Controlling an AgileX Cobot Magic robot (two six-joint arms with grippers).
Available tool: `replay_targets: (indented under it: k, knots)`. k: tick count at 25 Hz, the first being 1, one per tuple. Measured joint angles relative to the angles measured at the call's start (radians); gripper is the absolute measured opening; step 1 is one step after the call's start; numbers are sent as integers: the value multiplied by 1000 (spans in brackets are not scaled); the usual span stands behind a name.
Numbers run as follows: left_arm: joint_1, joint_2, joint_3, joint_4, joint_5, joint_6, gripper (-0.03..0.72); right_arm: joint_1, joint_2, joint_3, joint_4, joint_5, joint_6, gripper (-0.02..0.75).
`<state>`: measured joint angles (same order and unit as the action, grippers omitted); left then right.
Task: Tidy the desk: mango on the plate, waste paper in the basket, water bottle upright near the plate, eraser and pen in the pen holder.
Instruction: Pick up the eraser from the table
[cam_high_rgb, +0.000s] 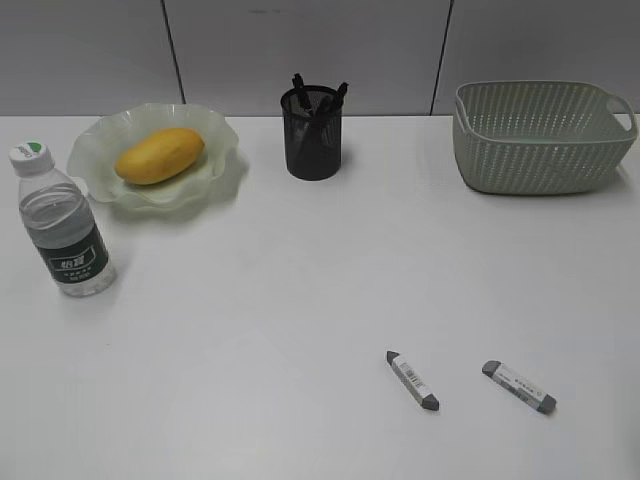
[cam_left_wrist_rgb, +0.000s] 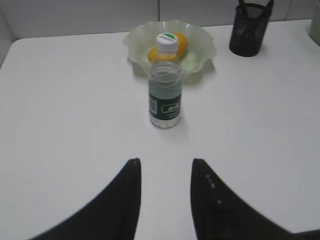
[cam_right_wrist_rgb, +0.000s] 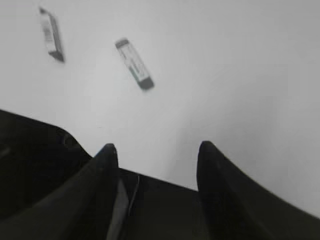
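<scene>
The mango (cam_high_rgb: 159, 155) lies on the pale green plate (cam_high_rgb: 215, 150) at the back left; both also show in the left wrist view, mango (cam_left_wrist_rgb: 183, 44), plate (cam_left_wrist_rgb: 202, 47). The water bottle (cam_high_rgb: 62, 222) stands upright in front of the plate (cam_left_wrist_rgb: 165, 87). The black pen holder (cam_high_rgb: 312, 132) holds dark pens. Two grey-tipped white erasers (cam_high_rgb: 413, 381) (cam_high_rgb: 518, 387) lie at the front right; the right wrist view shows them (cam_right_wrist_rgb: 52, 34) (cam_right_wrist_rgb: 134, 64). The green basket (cam_high_rgb: 540, 135) stands at the back right. The waste paper is out of view. My left gripper (cam_left_wrist_rgb: 165, 162) is open and empty. My right gripper (cam_right_wrist_rgb: 157, 147) is open and empty. Neither shows in the exterior view.
The white desk (cam_high_rgb: 300, 300) runs back to a grey panelled wall. A dark edge crosses the bottom of the right wrist view (cam_right_wrist_rgb: 35, 165).
</scene>
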<state>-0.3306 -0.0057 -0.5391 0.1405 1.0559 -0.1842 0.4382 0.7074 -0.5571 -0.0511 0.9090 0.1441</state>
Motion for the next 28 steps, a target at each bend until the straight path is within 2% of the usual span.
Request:
replay_targets:
  k: [3, 5, 11, 17, 24, 26, 28]
  knots:
    - [83, 0, 0, -1, 0, 0, 255, 0, 386, -57, 5, -48, -18, 411]
    - [114, 0, 0, -1, 0, 0, 255, 0, 602, -121, 10, -100, -60, 411]
    - [125, 0, 0, -1, 0, 0, 255, 0, 988, -300, 34, -192, -221, 411]
    - [125, 0, 0, -1, 0, 0, 255, 0, 1106, -337, 37, -236, -331, 411]
    - [125, 0, 0, -1, 0, 0, 255, 0, 1158, -338, 107, -263, -423, 400]
    - [125, 0, 0, -1, 0, 0, 255, 0, 1176, -338, 110, -266, -430, 363]
    - [125, 0, 0, -1, 0, 0, 255, 0, 1183, -338, 108, -271, -435, 287]
